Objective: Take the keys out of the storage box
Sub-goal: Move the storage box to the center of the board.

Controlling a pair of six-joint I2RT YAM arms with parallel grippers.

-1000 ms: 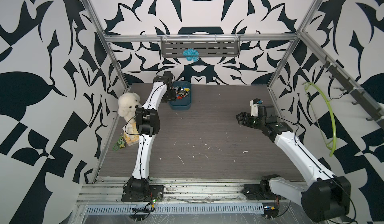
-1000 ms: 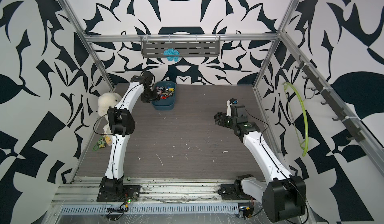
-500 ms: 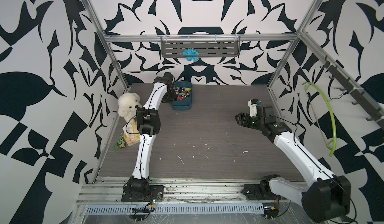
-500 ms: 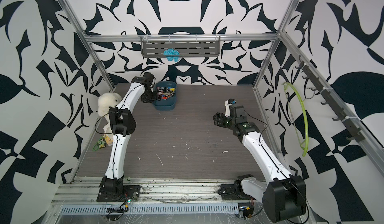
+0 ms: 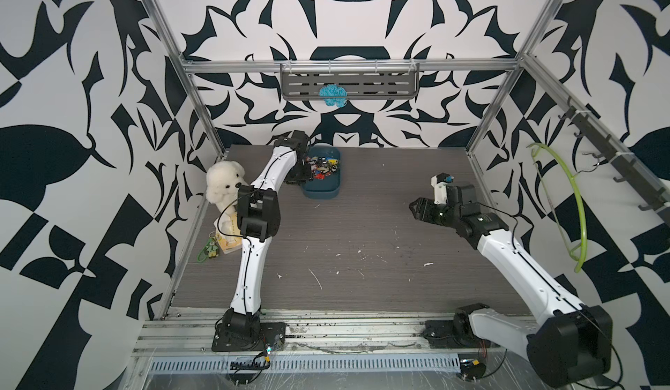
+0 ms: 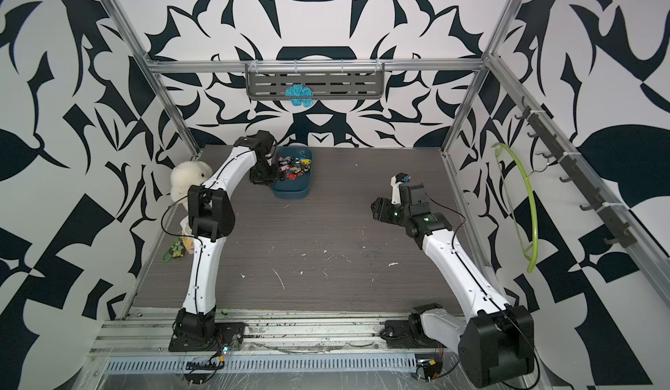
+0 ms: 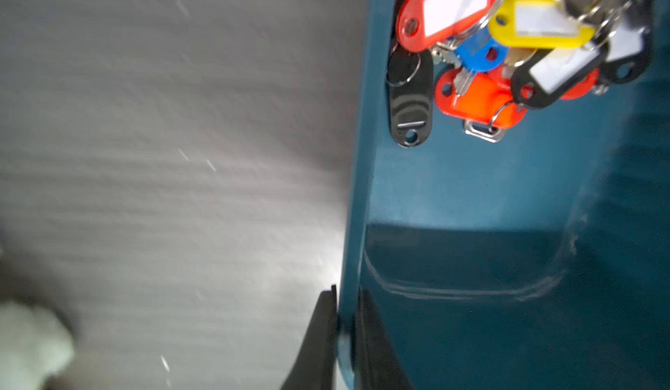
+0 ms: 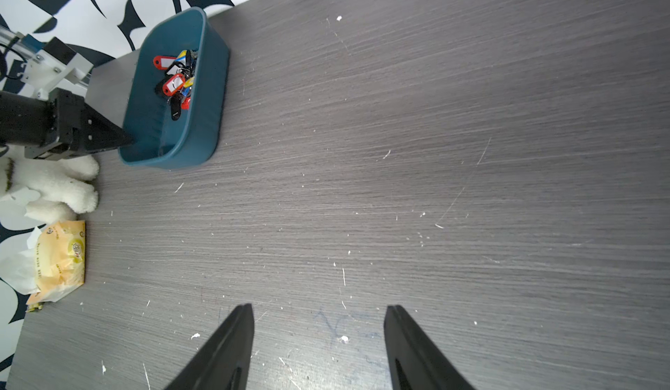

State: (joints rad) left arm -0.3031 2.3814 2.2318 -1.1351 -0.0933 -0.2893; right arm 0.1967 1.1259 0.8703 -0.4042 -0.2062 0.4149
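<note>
My left hand (image 7: 347, 297) has just pinched shut on the left wall of the storage box (image 7: 471, 207), just left of centre at the back of the desk (image 8: 435, 152). The keys (image 7: 482, 44) lie heaped inside, and I am pulling the box toward me and to the right. My right hand (image 8: 319, 319) hovers part open and empty over scuffed grey wood-grain, with black-and-white patterned walls (image 5: 108, 80) around.
</note>
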